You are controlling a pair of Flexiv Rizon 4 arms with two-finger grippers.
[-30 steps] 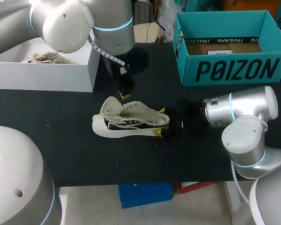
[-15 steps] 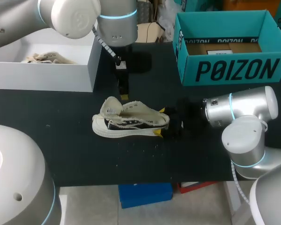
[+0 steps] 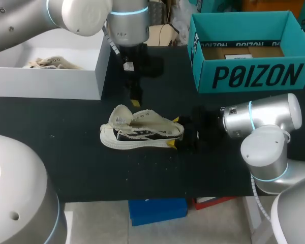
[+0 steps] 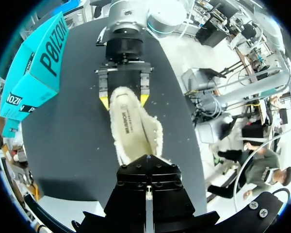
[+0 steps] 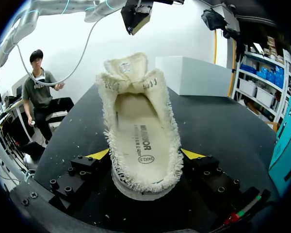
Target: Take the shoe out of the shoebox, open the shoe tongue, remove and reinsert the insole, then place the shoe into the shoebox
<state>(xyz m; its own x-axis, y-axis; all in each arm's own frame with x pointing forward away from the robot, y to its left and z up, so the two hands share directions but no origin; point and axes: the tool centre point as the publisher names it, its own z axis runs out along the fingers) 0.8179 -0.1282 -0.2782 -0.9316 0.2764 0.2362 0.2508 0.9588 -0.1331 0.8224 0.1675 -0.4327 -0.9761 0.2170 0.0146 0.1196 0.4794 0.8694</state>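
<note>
Shoe (image 3: 142, 133) out of its box, upright on desk (image 3: 81, 168), heel clamped between the right end effector (image 3: 174, 132) tips. Left end effector (image 3: 135, 99) hangs over it, not touching; its jaws are shut. The right wrist view shows the tongue (image 5: 126, 65) raised and the insole (image 5: 140, 131) seated. Reboxing is outstanding; whether the insole step is done cannot be judged.

cream shoe (image 5: 141, 141), heel clamped between fingers (image 5: 98, 154)

Cream frayed shoe (image 3: 142, 133), upright, tongue raised, mid-table

Left arm (image 3: 126, 23) in gap between white box (image 3: 51, 81), teal shoebox (image 3: 254, 76)
</note>
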